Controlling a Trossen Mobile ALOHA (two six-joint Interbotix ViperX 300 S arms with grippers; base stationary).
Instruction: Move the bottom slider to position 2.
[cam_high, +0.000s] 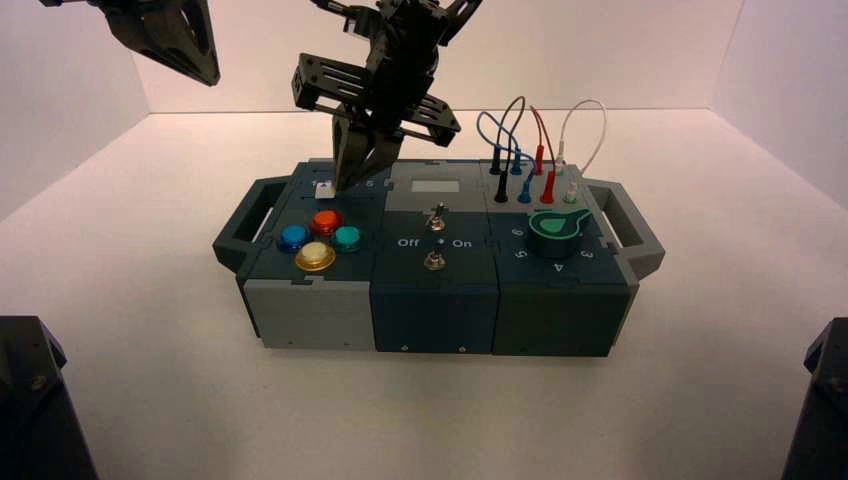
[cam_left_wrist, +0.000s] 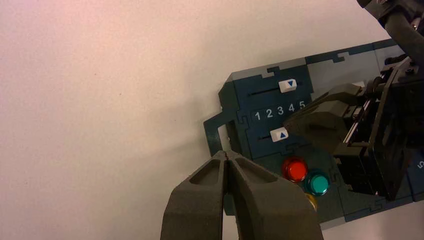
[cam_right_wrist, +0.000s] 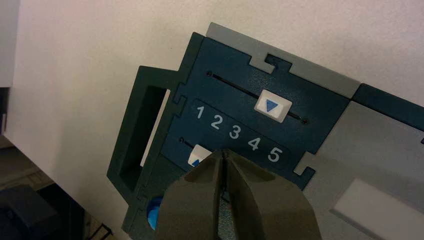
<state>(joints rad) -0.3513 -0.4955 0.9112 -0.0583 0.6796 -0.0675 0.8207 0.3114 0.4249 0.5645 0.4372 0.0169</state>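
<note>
Right tool (cam_right_wrist: 226, 156) – beside bottom slider (cam_right_wrist: 200, 154)

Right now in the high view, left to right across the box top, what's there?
Left handle → blue button → red button → teal button → toggle switches → green dial → right handle.

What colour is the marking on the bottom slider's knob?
A blue triangle on the bottom slider's white knob, seen best in the left wrist view; the right gripper sits beside it.
</note>
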